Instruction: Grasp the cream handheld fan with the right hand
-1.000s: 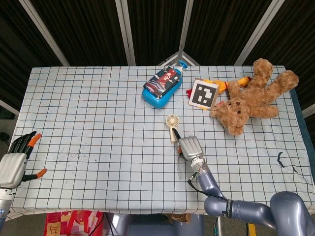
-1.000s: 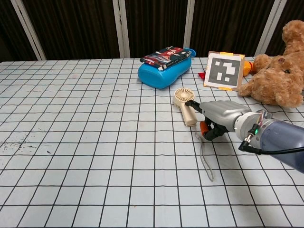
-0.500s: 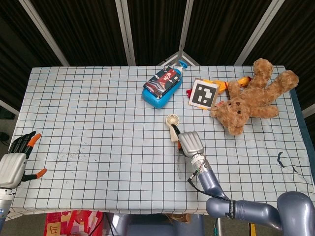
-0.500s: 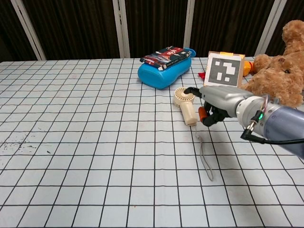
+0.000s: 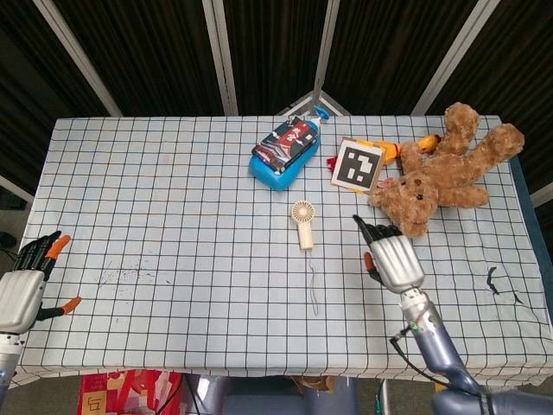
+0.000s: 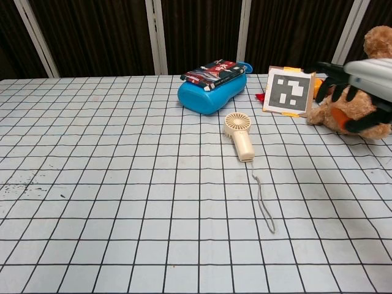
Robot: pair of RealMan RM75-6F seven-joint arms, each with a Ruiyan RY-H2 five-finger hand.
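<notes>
Covering the tabletop (image 5: 173,199) is a white cloth ruled with a black grid, faintly smudged toward the lower left of the head view; dark curtain panels with pale metal posts are standing behind it. The cream handheld fan (image 5: 302,221) is lying flat at the frame's centre, head pointing up-frame, its thin wrist cord (image 5: 314,285) trailing down-frame. The right hand (image 5: 393,258) is hovering right of the fan and well apart from it, fingers spread and holding nothing. The left hand (image 5: 24,285) is sitting at the lower left edge, fingers apart and holding nothing. Up-frame, a blue case (image 5: 275,169) is carrying a dark packet (image 5: 289,140) whose print is too small to read. A black-and-white marker card (image 5: 358,164) is leaning beside a brown teddy bear (image 5: 449,169).
</notes>
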